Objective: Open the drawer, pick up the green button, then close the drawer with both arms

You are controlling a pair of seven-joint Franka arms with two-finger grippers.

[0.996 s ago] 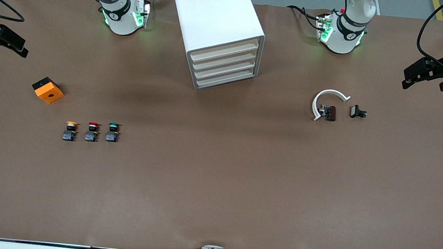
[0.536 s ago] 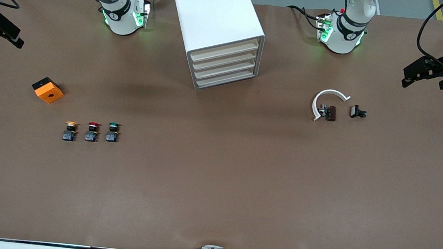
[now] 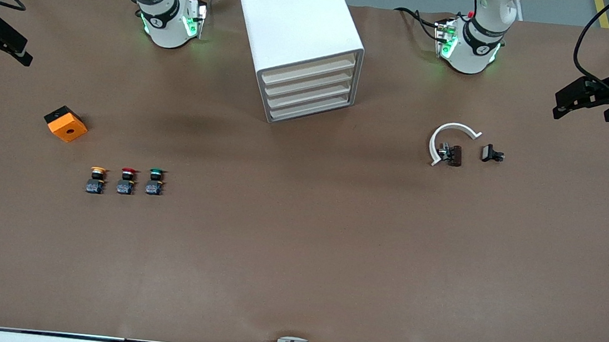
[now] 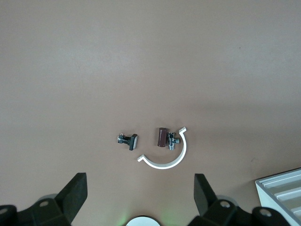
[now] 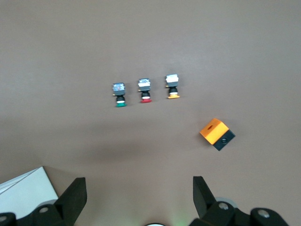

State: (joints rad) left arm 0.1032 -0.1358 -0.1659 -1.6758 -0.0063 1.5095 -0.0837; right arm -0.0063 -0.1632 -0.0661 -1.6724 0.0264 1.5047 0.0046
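Three buttons [image 3: 125, 180], one cabinet [image 3: 300, 42], four drawers [image 3: 308, 86]

Both arms are glossy white with rounded shells, each base ringed by a black band and lit by green lamps. Black cables trail from the left arm. The left claw [image 3: 582, 100] and the right claw [image 3: 1, 41] are matte black, with wedge-shaped fingers [image 4: 73, 193] and small round screws.

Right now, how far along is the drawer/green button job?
All four drawers of the drawer unit look shut. The green button lies on the table beside the red one. Left pincer and right pincer are open. That fits either the start or the end.
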